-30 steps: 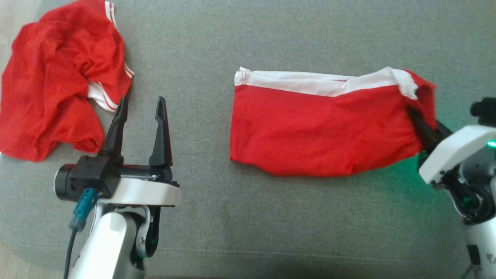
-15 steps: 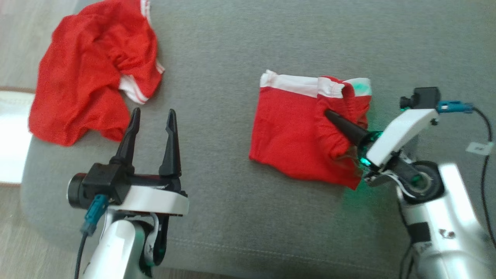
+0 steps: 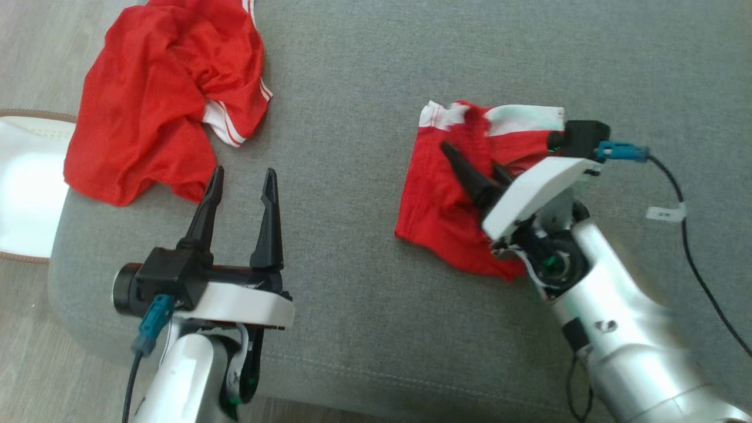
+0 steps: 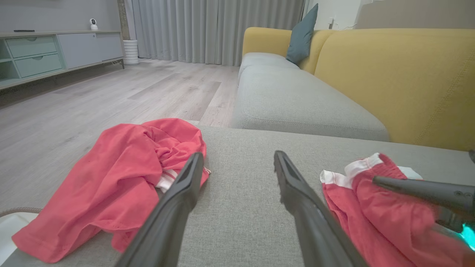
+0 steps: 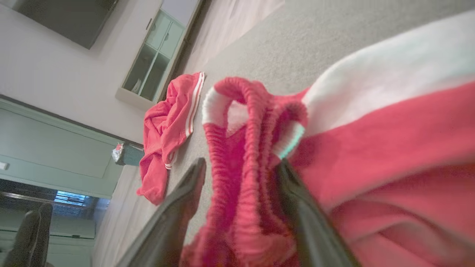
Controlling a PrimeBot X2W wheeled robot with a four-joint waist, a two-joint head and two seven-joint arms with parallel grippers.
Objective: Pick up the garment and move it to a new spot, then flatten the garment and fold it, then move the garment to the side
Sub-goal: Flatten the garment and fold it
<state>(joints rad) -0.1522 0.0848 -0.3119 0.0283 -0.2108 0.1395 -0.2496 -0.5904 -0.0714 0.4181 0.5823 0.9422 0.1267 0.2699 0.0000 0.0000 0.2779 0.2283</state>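
The garment (image 3: 429,205), red shorts with a white band, lies doubled over on the grey cushion (image 3: 364,294) right of centre. My right gripper (image 3: 470,157) rests over it with its jaws apart. In the right wrist view a bunched fold of the red waistband (image 5: 252,122) stands loosely between the spread fingers of the right gripper (image 5: 241,163). My left gripper (image 3: 244,172) hovers open and empty at the lower left. In the left wrist view the left gripper (image 4: 238,155) points at bare cushion, with the garment (image 4: 352,207) to its right.
A second crumpled red garment (image 3: 158,100) with white stripes lies at the cushion's far left corner. A white round object (image 3: 23,188) sits on the floor beyond the left edge. A black cable (image 3: 693,258) trails by my right arm. A yellow sofa back (image 4: 400,81) rises behind.
My right gripper has carried the garment's right end leftward over the rest, doubling it, and has opened its jaws. The head camera has shifted. The left gripper stayed open.
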